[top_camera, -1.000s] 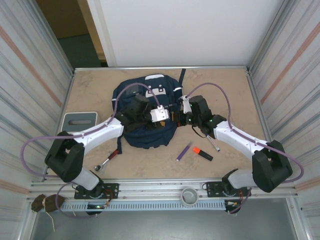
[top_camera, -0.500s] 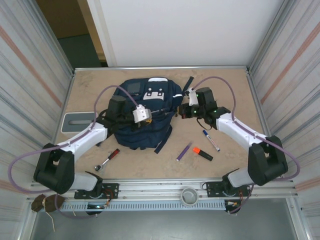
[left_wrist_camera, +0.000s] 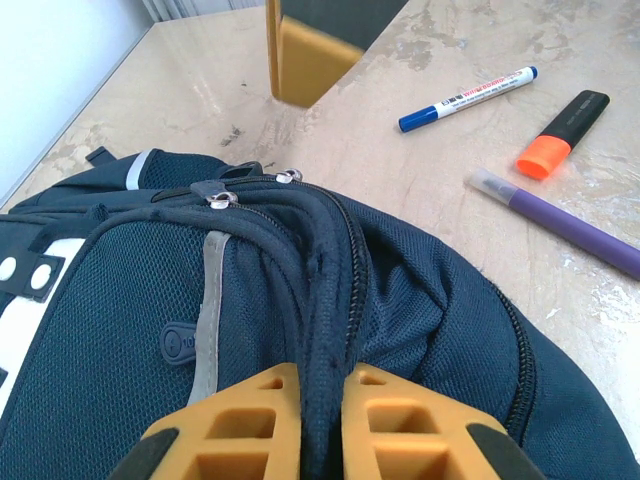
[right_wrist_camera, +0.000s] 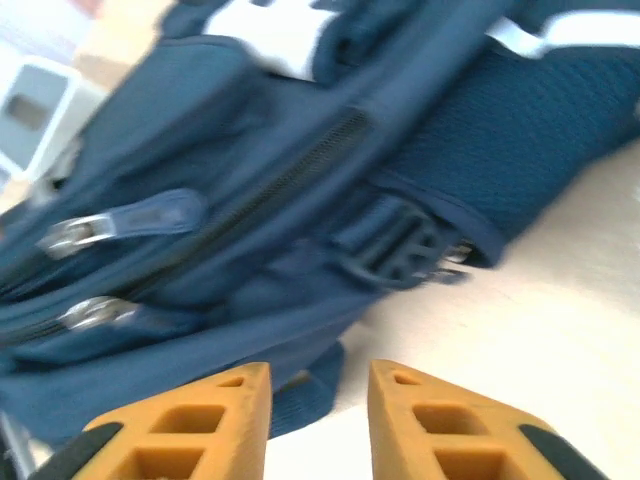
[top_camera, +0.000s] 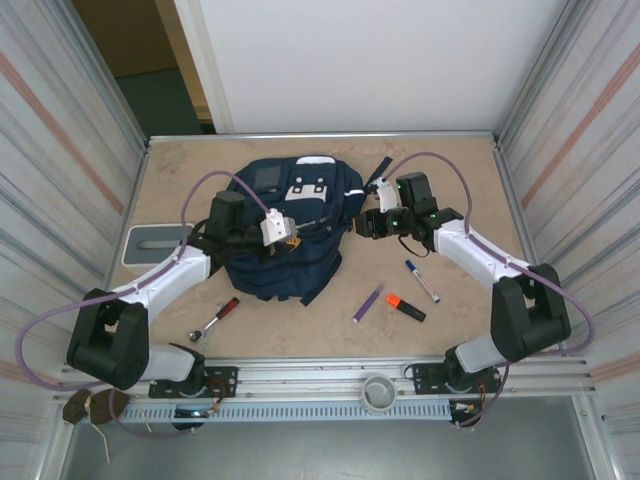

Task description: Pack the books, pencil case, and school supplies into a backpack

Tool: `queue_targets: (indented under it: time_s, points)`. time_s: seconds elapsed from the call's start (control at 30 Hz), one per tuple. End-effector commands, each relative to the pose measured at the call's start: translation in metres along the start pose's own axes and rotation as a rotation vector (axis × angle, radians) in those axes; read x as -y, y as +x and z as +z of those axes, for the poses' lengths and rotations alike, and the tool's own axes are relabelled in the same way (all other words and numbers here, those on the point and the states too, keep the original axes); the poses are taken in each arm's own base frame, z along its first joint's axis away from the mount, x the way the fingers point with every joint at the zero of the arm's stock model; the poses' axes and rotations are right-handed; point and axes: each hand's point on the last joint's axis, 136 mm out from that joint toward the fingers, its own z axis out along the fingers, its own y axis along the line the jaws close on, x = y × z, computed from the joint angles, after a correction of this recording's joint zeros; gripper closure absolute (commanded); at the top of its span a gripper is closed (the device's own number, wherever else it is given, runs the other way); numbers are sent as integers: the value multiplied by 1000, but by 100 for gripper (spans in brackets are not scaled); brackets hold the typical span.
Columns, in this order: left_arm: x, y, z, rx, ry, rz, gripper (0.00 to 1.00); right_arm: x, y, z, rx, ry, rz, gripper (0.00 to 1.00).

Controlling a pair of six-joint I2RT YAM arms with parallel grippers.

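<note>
At left, the left end effector (left_wrist_camera: 322, 385) pinches the navy backpack (top_camera: 300, 275) by its zippered edge. Just off the bag's right flank, the right end effector (right_wrist_camera: 320, 395) hovers with its jaws parted around nothing. Further right, the purple pen (top_camera: 367, 303), orange highlighter (top_camera: 405, 307) and white marker (top_camera: 422, 281) lie loose on the worktop (top_camera: 470, 200), so the supplies at least remain to be packed.

Two white arms (top_camera: 170, 275) with black joints, looping purple cables (top_camera: 428, 155), orange-yellow cut-out jaws.
</note>
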Motion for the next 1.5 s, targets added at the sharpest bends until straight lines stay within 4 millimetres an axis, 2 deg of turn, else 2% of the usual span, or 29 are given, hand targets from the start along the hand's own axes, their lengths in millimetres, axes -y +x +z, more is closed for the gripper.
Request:
queue_targets:
  time_s: [0.0,0.17,0.3,0.6,0.87,0.97,1.17,1.47]
  points:
    - [-2,-37,-6,126,26,59,89,-38,-4,-13,22,-175,-156,63]
    - [-1,-39,-6,129,35,50,89,-55,-2,-2,5,-280,-235,53]
    - [1,-42,-6,133,37,57,89,-55,1,10,-1,-317,-264,49]
    - [2,-44,-5,133,43,63,89,-55,3,38,-31,-356,-303,49]
    - [3,-43,-1,127,53,60,88,-60,9,52,-53,-380,-339,51]
    - [3,-43,-1,125,54,60,88,-58,9,55,-51,-371,-338,57]
    - [4,-40,-1,112,49,59,88,-45,6,50,-17,-301,-323,85]
    - [7,-41,-5,118,53,67,89,11,-2,44,-8,-83,-193,100]
